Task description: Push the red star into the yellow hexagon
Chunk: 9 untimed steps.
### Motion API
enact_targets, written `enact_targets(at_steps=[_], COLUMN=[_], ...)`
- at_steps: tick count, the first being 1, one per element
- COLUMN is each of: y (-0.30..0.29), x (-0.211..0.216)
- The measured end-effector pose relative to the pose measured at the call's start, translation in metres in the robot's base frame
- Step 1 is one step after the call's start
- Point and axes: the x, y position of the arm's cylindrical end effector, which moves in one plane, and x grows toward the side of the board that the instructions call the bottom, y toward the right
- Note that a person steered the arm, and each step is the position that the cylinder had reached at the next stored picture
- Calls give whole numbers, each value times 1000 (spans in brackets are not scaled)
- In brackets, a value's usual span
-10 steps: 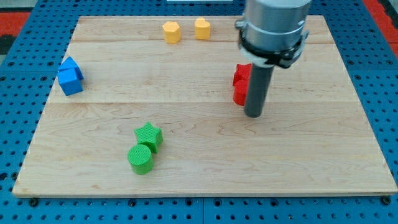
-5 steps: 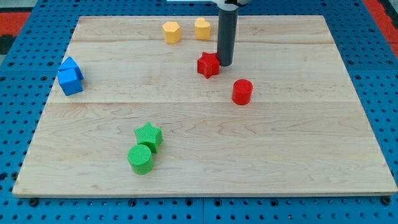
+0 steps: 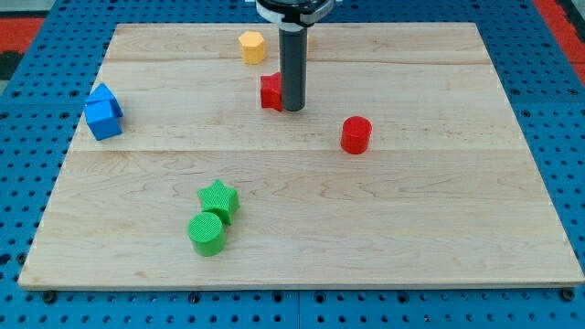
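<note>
Eight blocks lie in plain or partial view on the wooden worktop (image 3: 439, 238), and some of the scene is hidden. The dark rod drops from the view's top, its upper body cut off by the frame edge. The rod covers the right side of the red star (image 3: 271, 91), so only part of the star's outline shows and its points are hard to make out. A second yellow block behind the rod is almost wholly hidden; its shape cannot be told. No jaws exist on this arm, only the rod, so there is no opening or closing to report.

My tip (image 3: 292, 109) rests on the board, touching the red star's right side. The star sits in the upper middle of the board, below and slightly right of the yellow hexagon (image 3: 252, 47), near it but apart.

A red cylinder (image 3: 356, 135) stands well apart to the view's right. Two blue blocks (image 3: 103, 111), pressed together, sit at the left edge. A green star (image 3: 219, 198) touches a green cylinder (image 3: 207, 234) at lower left.
</note>
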Motion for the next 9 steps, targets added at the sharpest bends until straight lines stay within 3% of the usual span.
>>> enact_targets(at_steps=[1,3,4,6,7,8,9], y=[-49,-109,-107,-35,-13,89,131], x=[-28,-37,-63,-75,-40,-15,65])
